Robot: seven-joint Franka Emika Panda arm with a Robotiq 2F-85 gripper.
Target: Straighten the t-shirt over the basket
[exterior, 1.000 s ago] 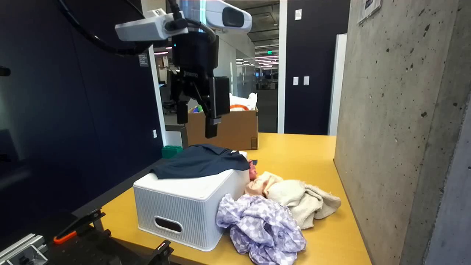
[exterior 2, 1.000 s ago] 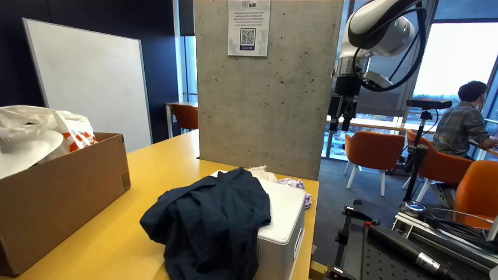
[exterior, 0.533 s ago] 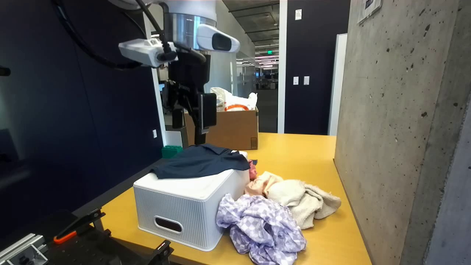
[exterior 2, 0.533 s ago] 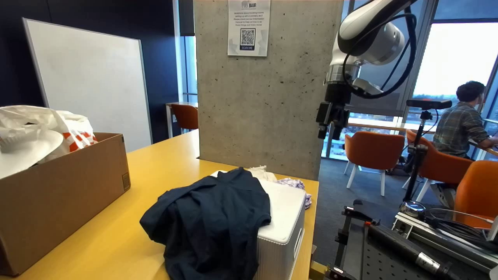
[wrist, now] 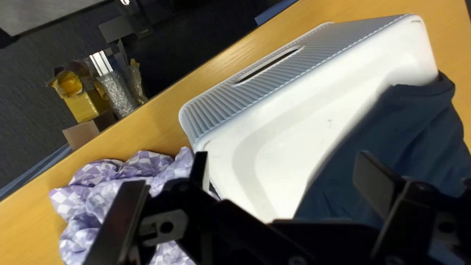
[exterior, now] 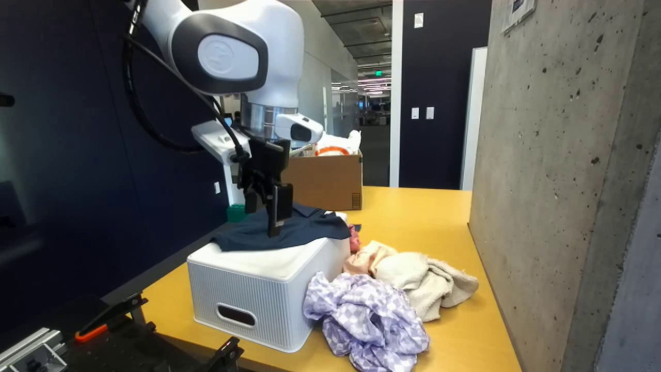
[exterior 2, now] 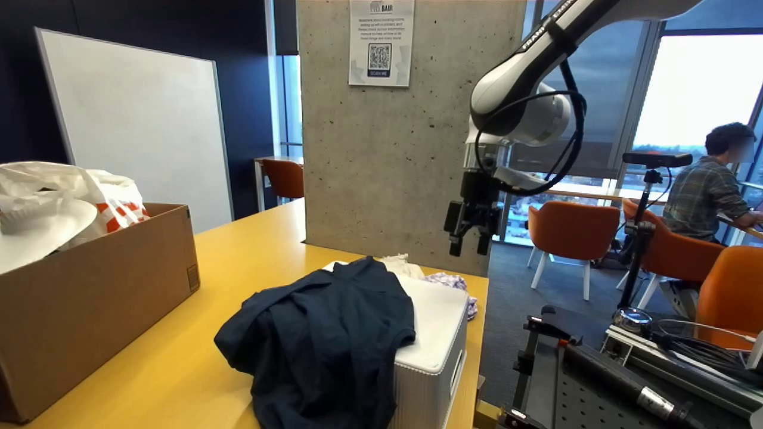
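A dark navy t-shirt (exterior: 310, 227) lies crumpled over the back part of a white ribbed basket (exterior: 206, 284) standing upside down or lidded. In an exterior view the t-shirt (exterior 2: 334, 322) hangs down over one side of the basket (exterior 2: 438, 316). My gripper (exterior: 262, 219) is open and empty. In an exterior view the gripper (exterior 2: 470, 246) hangs above the bare end of the basket. In the wrist view the gripper (wrist: 284, 167) has its jaws wide apart, with the basket's white top (wrist: 294, 147) between them and the t-shirt (wrist: 415, 125) behind one finger.
A purple checked cloth (exterior: 369, 320) and a beige towel (exterior: 434, 284) lie beside the basket on the yellow table (exterior: 413, 206). A cardboard box (exterior: 330, 181) stands behind, also seen in an exterior view (exterior 2: 107, 298). A concrete pillar (exterior 2: 405, 167) borders the table.
My gripper has come down, and in the exterior views it has moved left, closer to the basket. The jaws stay open. The t-shirt and basket have not moved.
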